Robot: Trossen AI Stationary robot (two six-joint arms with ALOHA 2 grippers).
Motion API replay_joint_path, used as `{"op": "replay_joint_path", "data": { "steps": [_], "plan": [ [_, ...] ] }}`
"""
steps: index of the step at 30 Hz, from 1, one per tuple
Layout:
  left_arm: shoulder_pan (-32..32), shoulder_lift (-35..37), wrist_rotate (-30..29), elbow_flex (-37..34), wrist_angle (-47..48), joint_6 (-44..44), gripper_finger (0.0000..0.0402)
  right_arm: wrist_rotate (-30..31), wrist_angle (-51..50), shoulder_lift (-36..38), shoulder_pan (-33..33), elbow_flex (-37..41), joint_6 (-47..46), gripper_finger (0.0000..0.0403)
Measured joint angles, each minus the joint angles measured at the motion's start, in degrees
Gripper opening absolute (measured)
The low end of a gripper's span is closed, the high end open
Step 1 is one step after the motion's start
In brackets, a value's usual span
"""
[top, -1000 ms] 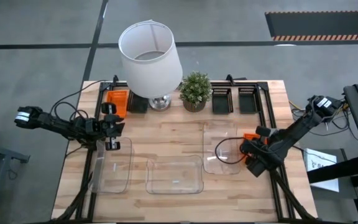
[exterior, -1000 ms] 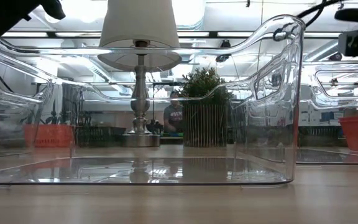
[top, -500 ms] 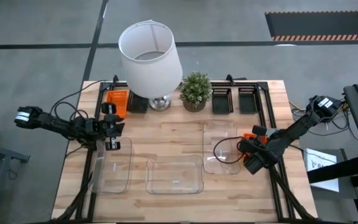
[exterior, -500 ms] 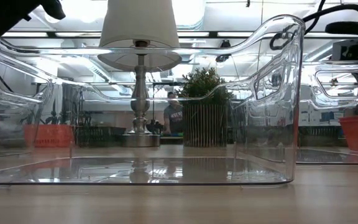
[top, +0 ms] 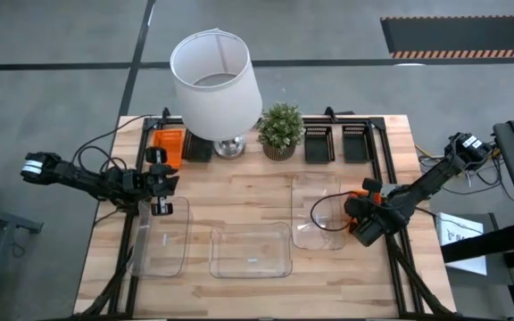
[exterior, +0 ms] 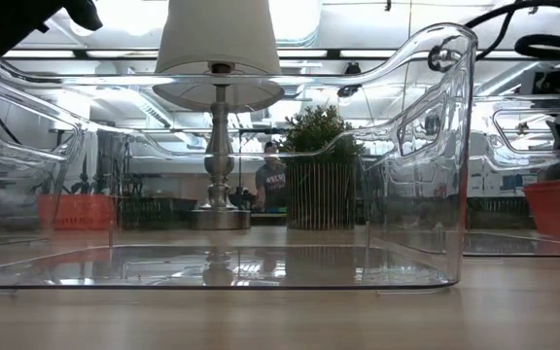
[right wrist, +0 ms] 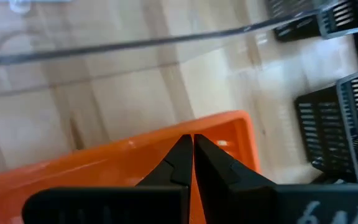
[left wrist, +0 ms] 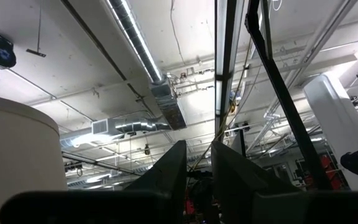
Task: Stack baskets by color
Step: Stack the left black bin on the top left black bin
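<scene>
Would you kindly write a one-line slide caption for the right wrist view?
Right claw shut on the rim of an orange basket, with black baskets on the wood table beyond.

Count on table: 3 clear baskets (top: 251, 251); 2 red-orange baskets (top: 168, 141); 3 black baskets (top: 318, 143); 1 white lamp (top: 216, 76); 1 potted plant (top: 281, 129); 2 arms.

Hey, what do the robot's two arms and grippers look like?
Both arms are dark, jointed and slim, with black cables looping alongside. The left gripper shows white patches on black; the right gripper has two black, tapering fingers. Black housings cap each arm's outer end.
</scene>
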State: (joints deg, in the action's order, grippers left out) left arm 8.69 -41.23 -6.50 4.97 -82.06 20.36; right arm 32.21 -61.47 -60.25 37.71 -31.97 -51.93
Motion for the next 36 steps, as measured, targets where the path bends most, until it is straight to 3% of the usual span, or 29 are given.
{"op": "replay_joint_path", "data": {
  "steps": [12,18,28,36],
  "plan": [
    [0.0,-0.1,0.0,0.0,0.1,0.0,0.0058,0.8,-3.2,0.2,0.0,-6.7,-3.5,0.0009],
    [0.0,-1.3,0.0,0.0,0.0,-0.3,0.0058,6.3,-4.9,0.2,0.0,-11.2,-2.0,0.0009],
    [0.0,-4.7,0.0,0.0,-2.9,-3.3,0.0058,17.4,-2.4,4.0,0.0,-15.6,12.3,0.0009],
    [0.0,-9.1,0.0,0.9,-4.9,-6.5,0.0058,20.5,18.6,11.4,0.0,-13.5,34.3,0.0009]
  ]
}}
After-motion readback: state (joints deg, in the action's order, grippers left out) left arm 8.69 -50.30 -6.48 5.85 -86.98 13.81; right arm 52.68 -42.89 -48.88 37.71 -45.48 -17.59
